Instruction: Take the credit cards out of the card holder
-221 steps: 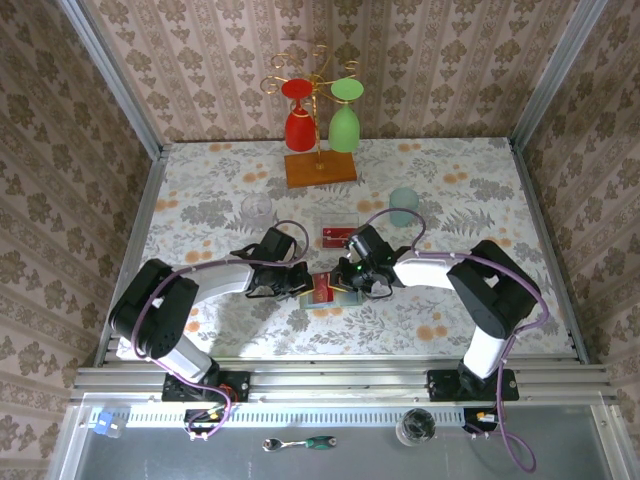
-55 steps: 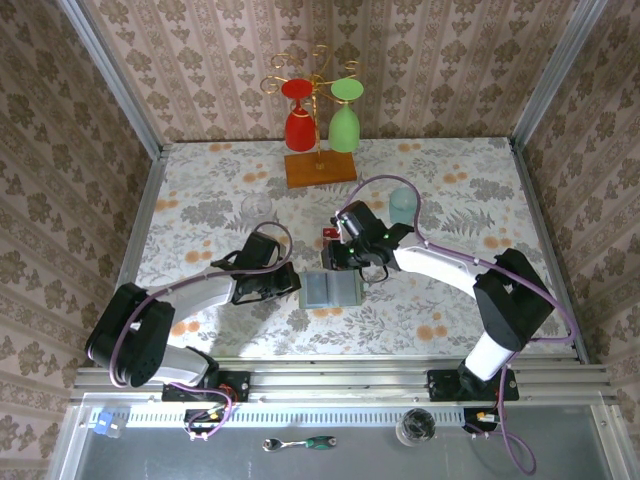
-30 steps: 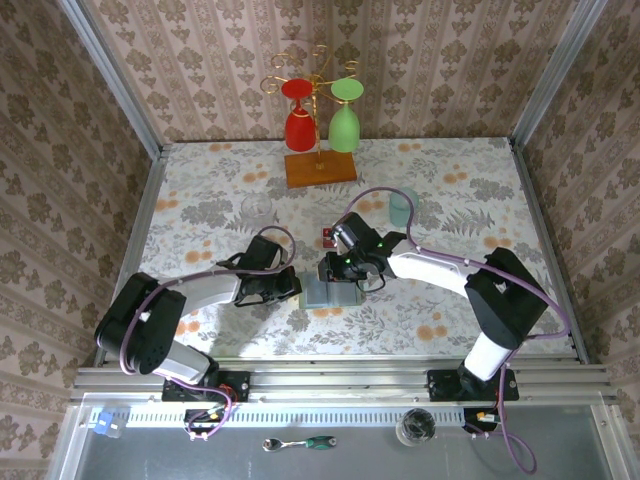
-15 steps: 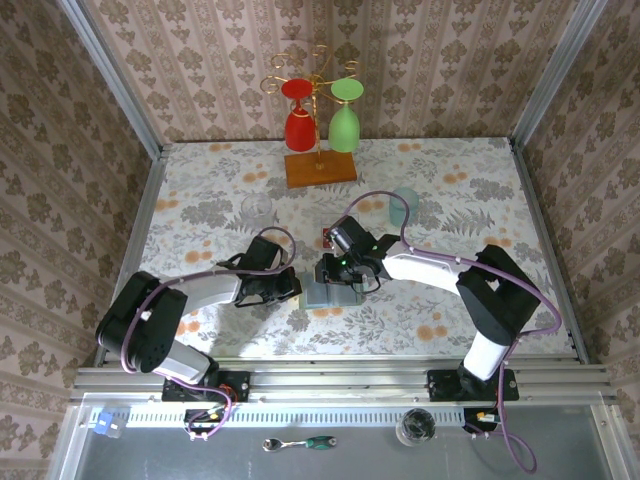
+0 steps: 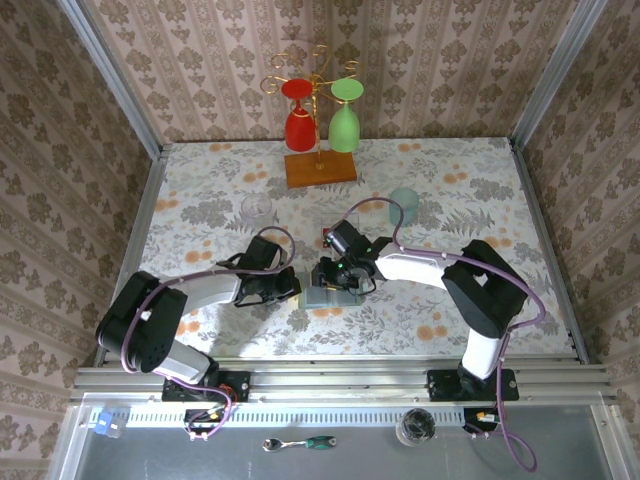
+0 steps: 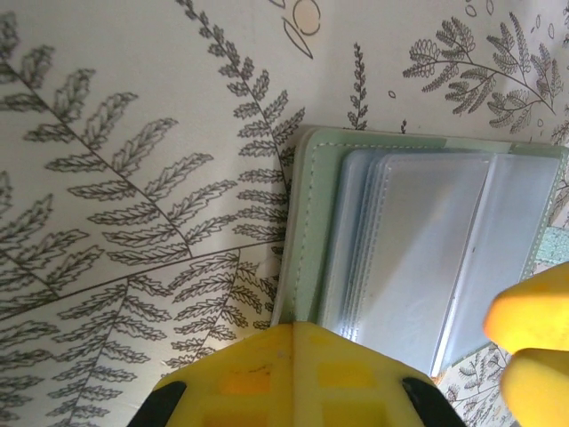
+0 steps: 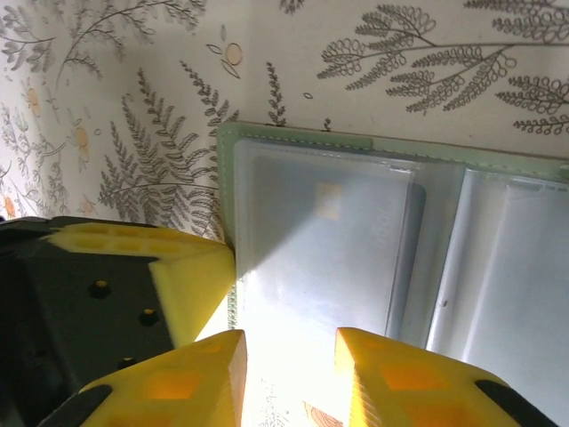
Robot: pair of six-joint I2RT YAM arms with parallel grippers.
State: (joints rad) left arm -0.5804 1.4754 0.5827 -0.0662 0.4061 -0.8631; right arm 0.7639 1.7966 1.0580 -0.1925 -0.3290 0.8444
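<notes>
The card holder lies open on the table, sage-green outside with grey-blue pockets. A pale blue card with a small square chip sits inside the left pocket. A bit of a red card shows just behind the right arm. My left gripper is shut, its tips pressed on the holder's green left edge. Right over the left pocket hovers my right gripper, open by a small gap with nothing between its fingers.
A wooden stand with a red and a green glass is at the back. A teal cup stands behind the right arm, a clear glass behind the left, and a clear tray sits just behind the holder.
My right gripper has slid a little left and nearer over the holder, and its jaws have parted slightly. The left gripper and the holder stay put.
</notes>
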